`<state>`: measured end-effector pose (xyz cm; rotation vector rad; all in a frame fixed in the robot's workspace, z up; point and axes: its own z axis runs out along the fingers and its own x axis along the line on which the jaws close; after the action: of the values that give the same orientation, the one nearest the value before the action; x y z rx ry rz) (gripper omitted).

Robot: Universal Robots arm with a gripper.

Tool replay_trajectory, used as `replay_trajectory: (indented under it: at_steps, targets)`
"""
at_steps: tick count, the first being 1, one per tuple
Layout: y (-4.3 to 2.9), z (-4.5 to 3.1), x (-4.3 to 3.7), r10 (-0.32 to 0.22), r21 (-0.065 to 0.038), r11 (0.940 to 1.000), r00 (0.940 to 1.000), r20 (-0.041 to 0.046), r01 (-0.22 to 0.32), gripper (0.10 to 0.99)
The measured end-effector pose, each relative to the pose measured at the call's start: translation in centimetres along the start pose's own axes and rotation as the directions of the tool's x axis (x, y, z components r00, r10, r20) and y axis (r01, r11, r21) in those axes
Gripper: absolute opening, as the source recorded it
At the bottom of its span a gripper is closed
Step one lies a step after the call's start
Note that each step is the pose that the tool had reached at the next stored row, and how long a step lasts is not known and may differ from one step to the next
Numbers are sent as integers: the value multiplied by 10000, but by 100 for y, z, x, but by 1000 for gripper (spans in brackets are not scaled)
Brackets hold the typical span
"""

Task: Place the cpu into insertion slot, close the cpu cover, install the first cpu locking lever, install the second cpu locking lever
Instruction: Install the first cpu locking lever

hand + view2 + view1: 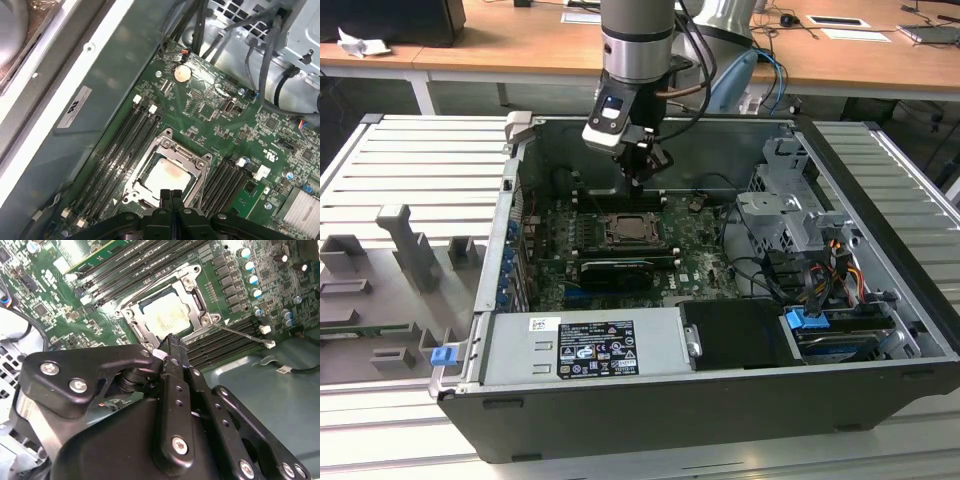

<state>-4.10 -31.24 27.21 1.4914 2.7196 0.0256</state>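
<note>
Gripper: the gripper [170, 194] has its two black fingers pressed together, tip to tip, with nothing seen between them.
Gripper position: in the exterior view it [642, 172] hangs inside the open case, above the board and apart from it.
Nearest thing: in both wrist views the fingertips [172, 340] point at the near edge of the slot [625, 232].
Cpu: the cpu [167, 175] lies flat in the slot, its pale metal face [164, 315] showing up through the cut-out.
Cover: the silvery cover [185, 152] lies down flat, framing the cpu on all four edges.
Lever: a thin metal lever [241, 335] juts out from one corner of the frame, slanting over the memory slots [225, 342].
Flanks: long black memory slots [125, 145] run close along two opposite sides of the frame.
Board: green board [220, 125] surrounds the slot, low parts only.
Outer edges: a grey case wall [100, 100] stands beyond one bank of memory slots; dark cables [265, 50] hang at the far corner.
</note>
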Motion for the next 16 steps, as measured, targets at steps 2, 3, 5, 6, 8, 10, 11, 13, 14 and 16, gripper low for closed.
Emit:
replay_trajectory:
  at_steps: [2,3,5,6,8,10,11,13,14,16]
  targets:
    - [0,0,0,-285,-8,9996,9996,-10,285,106]
    - [0,0,0,-465,-13,9989,9989,-15,465,106]
    - [0,0,0,-858,-24,9963,9963,-28,858,106]
    - [0,0,0,-972,-28,9953,9953,-32,972,106]
    - [0,0,0,-1116,-32,9938,9937,-36,1116,106]
    - [0,0,0,-1267,-38,9919,9919,-40,1267,106]
    - [0,0,0,-1321,-39,9912,9912,-43,1321,106]
    - [0,0,0,-1441,-43,9896,9896,-46,1441,106]
    - [0,0,0,-1539,-46,9881,9881,-49,1539,106]
    - [0,0,0,-1800,-54,9837,9837,-56,1800,106]
